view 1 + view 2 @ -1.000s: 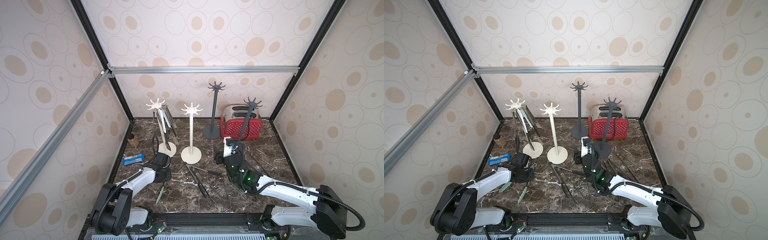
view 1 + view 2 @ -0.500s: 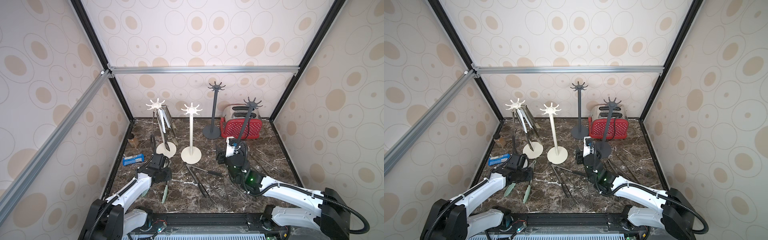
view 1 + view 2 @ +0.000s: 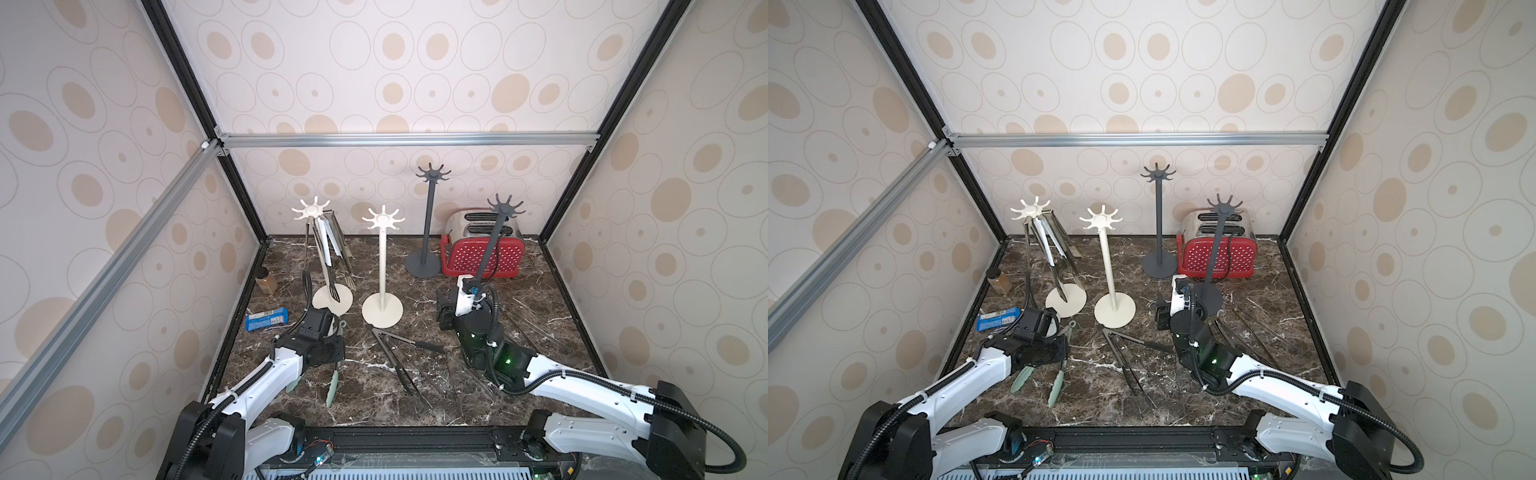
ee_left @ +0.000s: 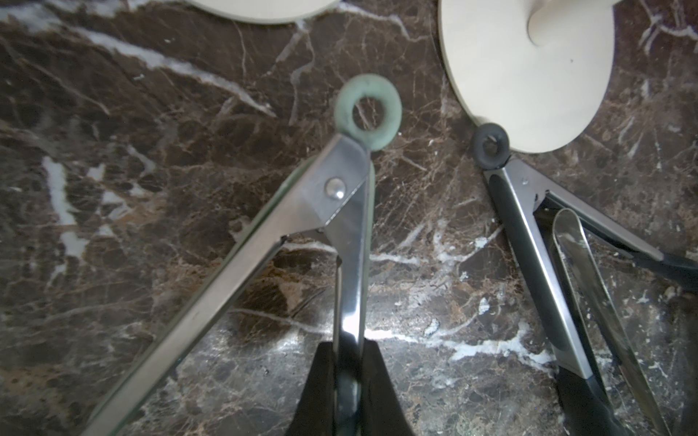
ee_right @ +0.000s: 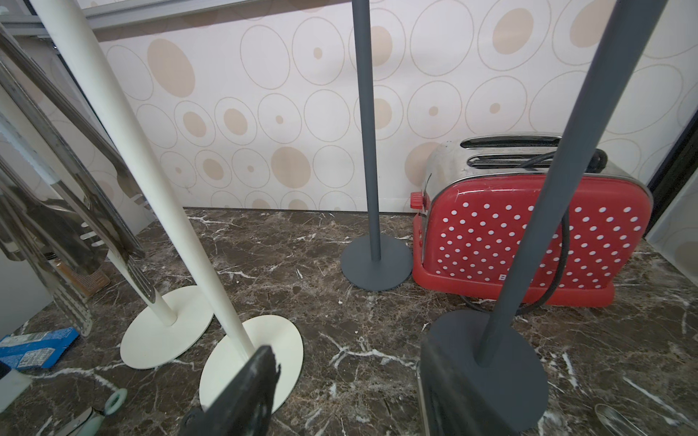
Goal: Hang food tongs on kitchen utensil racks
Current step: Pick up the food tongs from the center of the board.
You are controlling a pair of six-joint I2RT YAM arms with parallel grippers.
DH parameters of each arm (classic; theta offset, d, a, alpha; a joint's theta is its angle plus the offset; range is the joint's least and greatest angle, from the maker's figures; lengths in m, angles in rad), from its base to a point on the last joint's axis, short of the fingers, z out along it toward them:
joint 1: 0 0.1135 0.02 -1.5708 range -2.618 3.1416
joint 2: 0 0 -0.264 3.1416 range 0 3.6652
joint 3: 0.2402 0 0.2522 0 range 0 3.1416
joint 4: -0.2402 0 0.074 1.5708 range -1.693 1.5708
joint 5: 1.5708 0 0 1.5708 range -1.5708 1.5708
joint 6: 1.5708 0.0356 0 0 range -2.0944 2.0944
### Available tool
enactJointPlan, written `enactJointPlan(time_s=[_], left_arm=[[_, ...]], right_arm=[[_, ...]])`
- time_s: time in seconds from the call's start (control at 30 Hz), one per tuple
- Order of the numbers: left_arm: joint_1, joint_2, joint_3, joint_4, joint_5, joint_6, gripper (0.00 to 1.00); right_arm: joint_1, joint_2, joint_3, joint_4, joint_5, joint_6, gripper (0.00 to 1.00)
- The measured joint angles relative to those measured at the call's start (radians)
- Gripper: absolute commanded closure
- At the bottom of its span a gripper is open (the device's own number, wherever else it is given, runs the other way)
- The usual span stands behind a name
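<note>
Dark brown marble tabletop (image 3: 374,407), boxed in by cream wallpaper with beige ovals.

- Green-tipped tongs (image 3: 1056,386): lying near left, pale green tips pointing to the near edge, arms spreading in a V, green ring end pointing at the cream bases. Whether the ring end is touching the marble cannot be told.
- Left gripper (image 4: 349,381): squeezing narrow on one steel arm of the green-tipped tongs, below the hinge.
- Black-tipped tongs (image 3: 395,345): lying at centre, with plain steel tongs (image 4: 589,287) resting between their arms.
- Steel tongs (image 3: 1254,336): several lying on the marble to the right of the right arm.
- Right gripper (image 5: 343,396): standing wide apart, gripping nothing, held high above the table in front of the racks.
- Blue packet (image 3: 266,319): lying by the left wall.
- Left cream rack (image 3: 311,210): carrying hanging tongs (image 3: 328,249), some steel, one black-tipped.
- Right cream rack (image 3: 382,266): standing just right of it, hooks bare.
- Small jar (image 3: 266,281): sitting against the left wall.
- Far grey rack (image 3: 428,224): standing near the back wall, hooks bare.
- Red dotted toaster (image 3: 482,257): sitting far right, just beside it.
</note>
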Motion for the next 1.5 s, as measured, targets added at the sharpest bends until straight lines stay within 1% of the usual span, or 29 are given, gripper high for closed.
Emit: enactJointPlan(time_s=[0.33, 0.5, 0.6, 0.73, 0.87, 1.0, 1.13, 1.33, 1.5], left_arm=[[-0.129, 0.0, -0.001, -0.022, -0.006, -0.042, 1.0], [-0.211, -0.028, -0.001, -0.038, -0.04, -0.069, 1.0], [-0.27, -0.103, -0.001, -0.042, -0.07, -0.075, 1.0], [-0.321, -0.254, -0.001, -0.033, -0.124, -0.057, 1.0], [-0.337, -0.373, 0.009, -0.027, -0.178, 0.0, 1.0], [-0.338, -0.443, 0.045, -0.019, -0.237, 0.069, 1.0], [-0.338, -0.426, 0.133, -0.011, -0.28, 0.134, 1.0], [-0.339, -0.28, 0.331, 0.009, -0.303, 0.214, 1.0], [-0.339, -0.214, 0.438, 0.017, -0.34, 0.254, 1.0]], right_arm=[[0.0, -0.015, -0.011, -0.012, 0.007, 0.008, 0.38], [0.0, -0.021, -0.015, -0.025, 0.006, 0.015, 0.39], [0.0, -0.033, -0.016, -0.041, 0.006, 0.015, 0.4], [-0.01, -0.035, -0.016, -0.062, -0.008, 0.019, 0.42], [-0.042, -0.035, -0.016, -0.077, -0.037, 0.038, 0.43], [-0.076, -0.032, -0.016, -0.087, -0.074, 0.052, 0.44], [-0.095, -0.022, -0.014, -0.107, -0.114, 0.055, 0.44], [-0.119, -0.011, 0.011, -0.144, -0.169, 0.053, 0.45], [-0.148, -0.006, 0.04, -0.188, -0.224, 0.052, 0.45]])
